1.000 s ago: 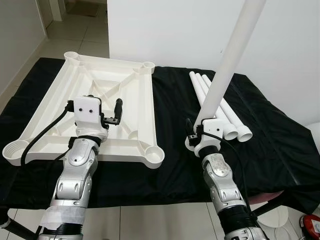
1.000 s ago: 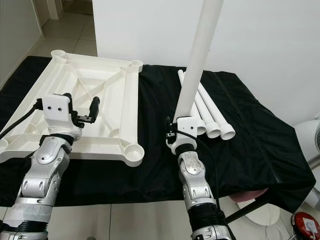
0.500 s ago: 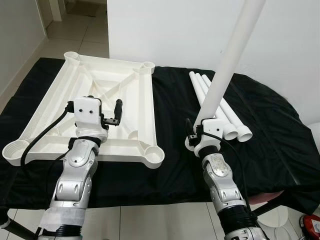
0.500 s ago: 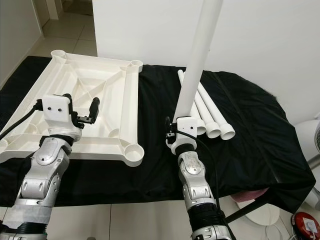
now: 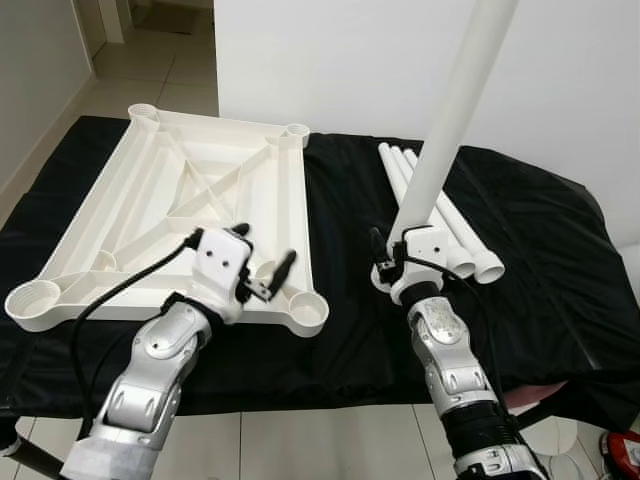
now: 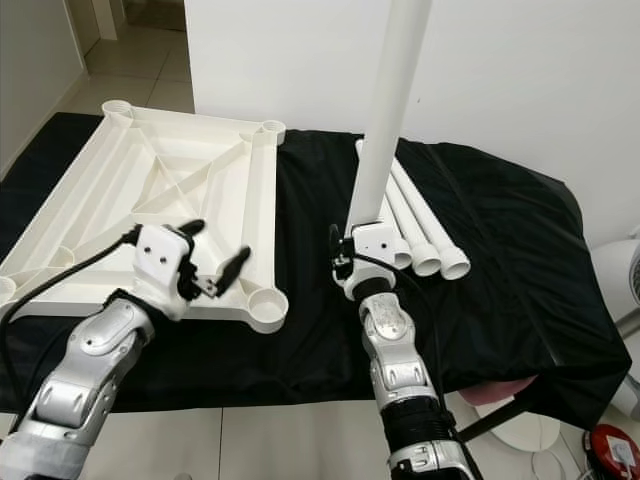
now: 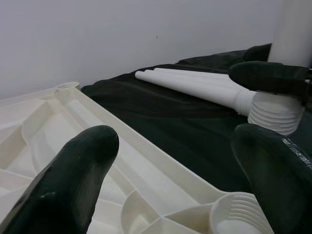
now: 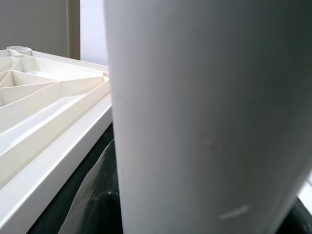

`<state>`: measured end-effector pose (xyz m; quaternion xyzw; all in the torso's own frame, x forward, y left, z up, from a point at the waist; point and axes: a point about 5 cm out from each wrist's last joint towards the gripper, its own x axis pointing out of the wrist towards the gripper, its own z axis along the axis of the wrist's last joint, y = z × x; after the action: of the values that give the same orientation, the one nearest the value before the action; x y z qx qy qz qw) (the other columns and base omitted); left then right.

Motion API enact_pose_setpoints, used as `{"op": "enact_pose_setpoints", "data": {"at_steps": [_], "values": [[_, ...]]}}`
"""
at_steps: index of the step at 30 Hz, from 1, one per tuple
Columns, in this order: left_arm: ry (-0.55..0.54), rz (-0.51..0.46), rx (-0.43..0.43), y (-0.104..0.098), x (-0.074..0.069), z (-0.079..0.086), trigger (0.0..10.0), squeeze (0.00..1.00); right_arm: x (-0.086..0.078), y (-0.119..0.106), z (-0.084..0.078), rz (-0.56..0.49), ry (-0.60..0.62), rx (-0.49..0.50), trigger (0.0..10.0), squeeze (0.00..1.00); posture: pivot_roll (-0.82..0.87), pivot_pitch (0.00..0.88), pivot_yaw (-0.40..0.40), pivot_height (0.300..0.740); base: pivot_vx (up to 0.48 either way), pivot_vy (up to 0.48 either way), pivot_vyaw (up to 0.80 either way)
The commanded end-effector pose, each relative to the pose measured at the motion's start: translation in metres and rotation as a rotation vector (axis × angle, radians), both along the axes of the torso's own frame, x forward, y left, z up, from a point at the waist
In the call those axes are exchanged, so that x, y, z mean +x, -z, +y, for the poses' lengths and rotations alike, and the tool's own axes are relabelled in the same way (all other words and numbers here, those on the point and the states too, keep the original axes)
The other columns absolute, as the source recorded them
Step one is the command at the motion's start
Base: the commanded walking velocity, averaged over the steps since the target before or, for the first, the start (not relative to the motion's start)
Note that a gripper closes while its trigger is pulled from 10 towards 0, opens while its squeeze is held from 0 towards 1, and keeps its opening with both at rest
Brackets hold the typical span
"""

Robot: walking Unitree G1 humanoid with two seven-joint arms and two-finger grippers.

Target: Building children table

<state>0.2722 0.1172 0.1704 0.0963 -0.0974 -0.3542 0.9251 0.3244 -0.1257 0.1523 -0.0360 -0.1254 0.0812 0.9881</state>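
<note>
Upside down on the black cloth point(image 5: 560, 250), the white tabletop point(image 5: 150, 215) — ribs and diagonal braces facing up, a round threaded socket at each corner, presumably laid this way so the legs can go in from above. Held nearly upright, just beside the tabletop's near corner, one long white leg point(image 5: 455, 100), pinched low down in the right gripper point(image 5: 400, 262), its ridged, flared foot close to the cloth and its top leaning a little away; likely kept vertical to line up with a socket. Hovering over the near edge of the tabletop, close to the near corner socket point(image 5: 308, 312), the left gripper point(image 5: 262, 272), fingers point(image 7: 73, 185) spread wide and holding nothing (probably there to steady the top or guide the leg in). Farther back on the cloth, three spare legs point(image 5: 440, 215) lying side by side, touching, wide ends toward the robot. Smooth, plain, matte plastic throughout — light-looking, the tabletop's frame stiffened by its cross ribs.
</note>
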Motion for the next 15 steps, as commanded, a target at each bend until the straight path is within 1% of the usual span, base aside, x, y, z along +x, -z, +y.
{"op": "enact_pose_setpoints", "data": {"at_steps": [1, 2, 3, 4, 5, 7, 8, 9, 11, 13, 14, 15], "values": [[0.11, 0.04, 0.034, 0.004, -0.008, -0.005, 10.0, 0.0, 0.001, -0.001, 0.001, -0.013, -0.004, -0.011, 10.0, 0.0, 0.07, 0.0, -0.089, 0.74, 0.0, 0.0, 0.0], [0.11, 0.04, 0.034, 0.004, -0.008, -0.005, 10.0, 0.0, 0.001, -0.001, 0.001, -0.013, -0.004, -0.011, 10.0, 0.0, 0.07, 0.0, -0.089, 0.74, 0.0, 0.0, 0.0], [0.149, 0.066, 0.064, 0.008, -0.011, -0.006, 10.0, 0.0, 0.0, -0.001, 0.001, -0.012, -0.005, -0.01, 10.0, 0.0, 0.07, 0.0, -0.087, 0.74, 0.0, 0.0, 0.0], [0.149, 0.066, 0.064, 0.008, -0.011, -0.006, 10.0, 0.0, 0.0, -0.001, 0.001, -0.012, -0.005, -0.01, 10.0, 0.0, 0.07, 0.0, -0.087, 0.74, 0.0, 0.0, 0.0], [0.179, 0.083, 0.093, 0.012, -0.013, -0.006, 10.0, 0.0, 0.0, 0.0, 0.002, -0.012, -0.006, -0.008, 10.0, 0.0, 0.07, 0.0, -0.087, 0.74, 0.0, 0.0, 0.0], [0.209, 0.116, 0.16, 0.021, -0.014, -0.005, 10.0, 0.0, 0.0, 0.0, 0.002, -0.011, -0.002, -0.004, 10.0, 0.0, 0.07, 0.0, -0.077, 0.74, 0.0, 0.0, 0.0], [0.209, 0.116, 0.16, 0.021, -0.014, -0.005, 10.0, 0.0, 0.0, 0.0, 0.002, -0.011, -0.002, -0.004, 10.0, 0.0, 0.07, 0.0, -0.077, 0.74, 0.0, 0.0, 0.0], [0.216, 0.126, 0.178, 0.024, -0.013, -0.004, 10.0, 0.0, 0.0, 0.0, 0.002, -0.01, -0.001, -0.003, 10.0, 0.0, 0.07, 0.0, -0.077, 0.74, 0.0, 0.0, 0.0], [0.216, 0.126, 0.178, 0.024, -0.013, -0.004, 10.0, 0.0, 0.0, 0.0, 0.002, -0.01, -0.001, -0.003, 10.0, 0.0, 0.07, 0.0, -0.077, 0.74, 0.0, 0.0, 0.0], [0.212, 0.148, 0.254, 0.032, -0.009, -0.001, 10.0, 0.0, 0.0, 0.0, 0.001, -0.011, 0.002, -0.001, 10.0, 0.0, 0.06, 0.0, -0.071, 0.74, 0.0, 0.0, 0.0], [0.212, 0.148, 0.254, 0.032, -0.009, -0.001, 10.0, 0.0, 0.0, 0.0, 0.001, -0.011, 0.002, -0.001, 10.0, 0.0, 0.06, 0.0, -0.071, 0.74, 0.0, 0.0, 0.0], [0.191, 0.159, 0.304, 0.037, -0.004, 0.001, 10.0, 0.0, -0.001, 0.001, 0.001, -0.011, 0.004, 0.0, 10.0, 0.0, 0.06, 0.0, -0.068, 0.74, 0.0, 0.0, 0.0]]}}
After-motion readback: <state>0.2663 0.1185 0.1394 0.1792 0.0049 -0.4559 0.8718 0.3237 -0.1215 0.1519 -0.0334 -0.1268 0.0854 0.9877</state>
